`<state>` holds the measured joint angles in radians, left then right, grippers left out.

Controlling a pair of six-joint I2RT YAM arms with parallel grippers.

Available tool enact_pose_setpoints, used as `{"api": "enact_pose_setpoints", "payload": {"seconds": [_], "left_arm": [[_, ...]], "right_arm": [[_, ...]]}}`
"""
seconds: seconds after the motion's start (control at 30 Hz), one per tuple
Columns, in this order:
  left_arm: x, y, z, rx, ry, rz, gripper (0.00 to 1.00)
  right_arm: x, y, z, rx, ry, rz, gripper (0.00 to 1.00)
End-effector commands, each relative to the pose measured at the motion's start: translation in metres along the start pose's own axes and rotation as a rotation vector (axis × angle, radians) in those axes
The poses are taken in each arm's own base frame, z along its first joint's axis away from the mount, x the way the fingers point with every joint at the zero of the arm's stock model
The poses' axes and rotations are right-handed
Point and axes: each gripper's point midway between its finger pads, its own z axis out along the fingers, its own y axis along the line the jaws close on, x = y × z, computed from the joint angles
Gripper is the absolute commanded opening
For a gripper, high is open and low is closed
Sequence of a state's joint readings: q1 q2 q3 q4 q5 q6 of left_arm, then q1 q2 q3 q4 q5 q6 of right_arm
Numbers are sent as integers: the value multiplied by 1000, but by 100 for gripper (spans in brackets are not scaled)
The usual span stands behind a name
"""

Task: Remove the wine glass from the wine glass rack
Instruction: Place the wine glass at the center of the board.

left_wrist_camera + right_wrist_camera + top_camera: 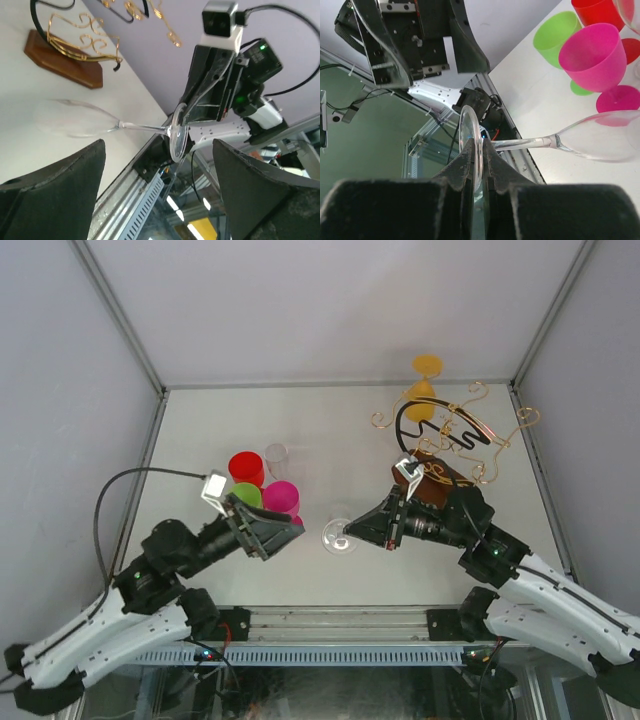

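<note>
The clear wine glass (338, 536) is off the rack and held in the air over the table's near middle. My right gripper (356, 531) is shut on its round foot (470, 145), and its stem (530, 143) and bowl (605, 142) hang down. My left gripper (288, 531) is open and empty, facing the glass from the left, with the foot (178, 134) just beyond its fingertips. The wine glass rack (440, 478), a brown wooden base with a black arch and gold wire arms, stands at the back right and also shows in the left wrist view (65, 59).
Red (245, 466), green (245, 496) and pink (281, 498) plastic goblets and a clear one (276, 454) stand close together left of centre, right by the left gripper. A yellow goblet (427, 380) is at the far side of the rack. Grey walls enclose the table.
</note>
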<state>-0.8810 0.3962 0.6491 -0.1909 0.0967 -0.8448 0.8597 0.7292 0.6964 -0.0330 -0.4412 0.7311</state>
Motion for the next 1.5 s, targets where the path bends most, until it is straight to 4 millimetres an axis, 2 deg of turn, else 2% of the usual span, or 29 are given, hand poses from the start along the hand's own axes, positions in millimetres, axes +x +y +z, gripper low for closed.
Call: {"api": "enact_pose_setpoints", "payload": {"seconds": [0.0, 0.17, 0.27, 0.4, 0.7, 1.0, 1.13, 1.23, 1.37, 1.47], "left_arm": [[-3, -4, 30, -17, -73, 6, 88], [9, -11, 48, -10, -72, 24, 80], [10, -18, 54, 32, -82, 14, 72], [22, -31, 59, 121, -58, -3, 61], [40, -42, 59, 199, 5, 1, 47], [56, -46, 63, 223, 95, 51, 20], [55, -45, 63, 216, 87, 55, 1], [52, -42, 62, 205, 68, 59, 0], [45, -43, 59, 213, 39, 73, 0], [43, -41, 56, 215, 19, 81, 0]], "right_arm": [[-21, 17, -3, -66, -102, -93, 0], [-17, 19, -7, -79, -90, -108, 0], [-16, 13, -9, -52, -94, -94, 0], [-19, 14, -12, -50, -108, -93, 0], [-23, 13, -14, -41, -129, -77, 0], [-26, 18, -16, -55, -147, -82, 0], [-25, 19, -17, -56, -145, -88, 0], [-22, 17, -20, -52, -134, -110, 0], [-15, 12, -25, -32, -108, -162, 21], [-11, 7, -30, -4, -98, -172, 42]]}}
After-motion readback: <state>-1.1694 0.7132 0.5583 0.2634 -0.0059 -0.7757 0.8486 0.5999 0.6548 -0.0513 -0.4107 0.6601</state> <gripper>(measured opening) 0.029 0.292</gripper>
